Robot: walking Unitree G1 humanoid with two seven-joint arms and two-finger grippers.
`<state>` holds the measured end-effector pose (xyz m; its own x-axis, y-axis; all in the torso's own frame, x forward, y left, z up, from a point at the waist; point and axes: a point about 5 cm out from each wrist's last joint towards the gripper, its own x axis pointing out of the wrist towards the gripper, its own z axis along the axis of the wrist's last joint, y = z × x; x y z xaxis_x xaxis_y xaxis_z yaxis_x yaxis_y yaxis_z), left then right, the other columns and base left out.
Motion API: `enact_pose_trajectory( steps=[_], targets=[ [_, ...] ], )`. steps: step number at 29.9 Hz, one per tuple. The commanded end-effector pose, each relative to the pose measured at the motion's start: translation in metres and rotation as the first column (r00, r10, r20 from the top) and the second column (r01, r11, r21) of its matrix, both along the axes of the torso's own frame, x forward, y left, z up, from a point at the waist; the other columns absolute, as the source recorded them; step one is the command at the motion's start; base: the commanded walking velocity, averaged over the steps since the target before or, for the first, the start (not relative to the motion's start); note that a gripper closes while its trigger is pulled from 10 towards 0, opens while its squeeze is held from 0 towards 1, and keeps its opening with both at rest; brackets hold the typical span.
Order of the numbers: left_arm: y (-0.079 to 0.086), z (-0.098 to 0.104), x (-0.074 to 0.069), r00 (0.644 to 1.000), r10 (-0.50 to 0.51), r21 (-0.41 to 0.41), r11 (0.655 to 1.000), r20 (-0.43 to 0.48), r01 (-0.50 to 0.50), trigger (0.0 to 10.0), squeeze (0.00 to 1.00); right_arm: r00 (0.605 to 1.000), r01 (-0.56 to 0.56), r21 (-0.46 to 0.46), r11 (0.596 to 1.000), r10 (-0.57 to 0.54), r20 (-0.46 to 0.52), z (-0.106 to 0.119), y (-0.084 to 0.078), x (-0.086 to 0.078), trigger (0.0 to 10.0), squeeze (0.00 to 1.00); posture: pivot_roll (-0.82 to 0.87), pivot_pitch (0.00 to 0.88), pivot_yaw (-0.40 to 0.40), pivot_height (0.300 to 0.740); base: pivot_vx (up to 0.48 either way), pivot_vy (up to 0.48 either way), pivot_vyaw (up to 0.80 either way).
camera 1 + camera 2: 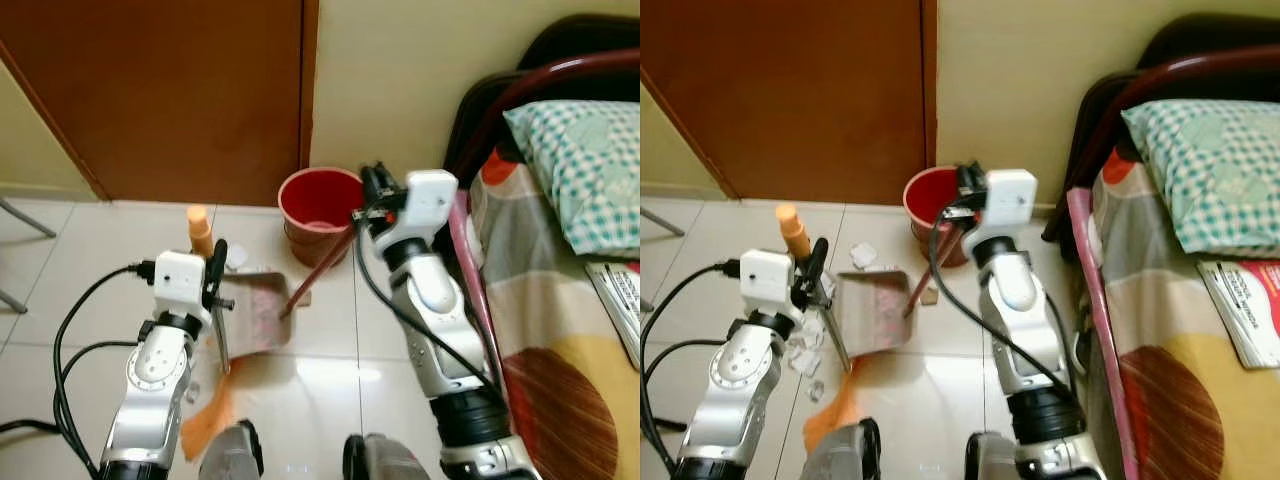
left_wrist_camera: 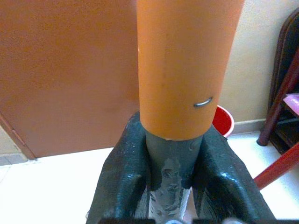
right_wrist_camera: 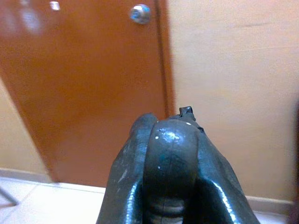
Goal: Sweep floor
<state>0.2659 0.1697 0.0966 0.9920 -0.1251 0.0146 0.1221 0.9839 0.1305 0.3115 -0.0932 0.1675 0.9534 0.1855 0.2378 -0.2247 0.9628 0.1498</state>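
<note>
My left gripper [image 1: 216,283] is shut on the grey stem [image 2: 170,164] of a broom, just under its orange handle [image 2: 184,65]. The grey dustpan tray [image 1: 257,312] rests tilted on the tiled floor in front of me. My right gripper [image 1: 371,188] is raised beside a red bucket [image 1: 318,203] and shut on the dark top end [image 3: 171,158] of a dark red dustpan stick [image 1: 318,268]. That stick slants down to the tray's right edge. Several white paper scraps [image 1: 805,345] lie on the floor left of the tray.
A brown door [image 1: 170,90] and a cream wall [image 1: 390,70] close off the far side. A bed [image 1: 560,330] with a dark red frame, a checked pillow [image 1: 585,165] and a book [image 1: 1245,310] fills the right. Black cables [image 1: 75,340] hang from my left arm.
</note>
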Motion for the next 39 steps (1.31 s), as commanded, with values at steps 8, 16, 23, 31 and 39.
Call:
enact_pose_trajectory(
  steps=[8, 16, 23, 31, 39],
  targets=[
    [0.000, -0.009, -0.003, 0.998, -0.019, 0.030, 0.999, -0.063, 0.020, 10.0, 0.00, 0.932, 0.313, -0.026, 0.949, -0.313, -0.182, -0.036, -0.074, -0.010, 10.0, 0.00, -0.02, 0.179, -0.030, 0.740, 0.000, 0.000, 0.00],
    [-0.003, -0.005, -0.002, 0.996, -0.057, 0.042, 0.997, -0.066, 0.060, 10.0, 0.00, 0.880, 0.413, -0.055, 0.909, -0.414, -0.233, -0.047, -0.093, -0.014, 10.0, 0.00, -0.01, 0.184, -0.022, 0.740, 0.000, 0.000, 0.00],
    [-0.009, 0.010, 0.001, 0.996, -0.082, 0.075, 0.994, 0.015, 0.081, 10.0, 0.00, 0.866, 0.423, -0.133, 0.896, -0.443, -0.233, -0.055, -0.097, -0.017, 10.0, 0.00, 0.00, 0.181, -0.018, 0.740, 0.000, 0.000, 0.00],
    [-0.011, 0.041, 0.007, 0.988, -0.099, 0.096, 0.991, 0.117, 0.088, 10.0, 0.00, 0.852, 0.419, -0.145, 0.897, -0.443, -0.280, -0.067, -0.099, -0.020, 10.0, 0.00, 0.01, 0.178, -0.022, 0.740, 0.000, 0.000, 0.00],
    [-0.027, 0.061, 0.015, 0.973, -0.153, 0.070, 0.987, 0.174, 0.143, 10.0, 0.00, 0.910, 0.336, -0.224, 0.915, -0.377, -0.176, -0.056, -0.081, -0.012, 10.0, 0.00, 0.01, 0.170, -0.021, 0.740, 0.000, 0.000, 0.00]
  ],
)
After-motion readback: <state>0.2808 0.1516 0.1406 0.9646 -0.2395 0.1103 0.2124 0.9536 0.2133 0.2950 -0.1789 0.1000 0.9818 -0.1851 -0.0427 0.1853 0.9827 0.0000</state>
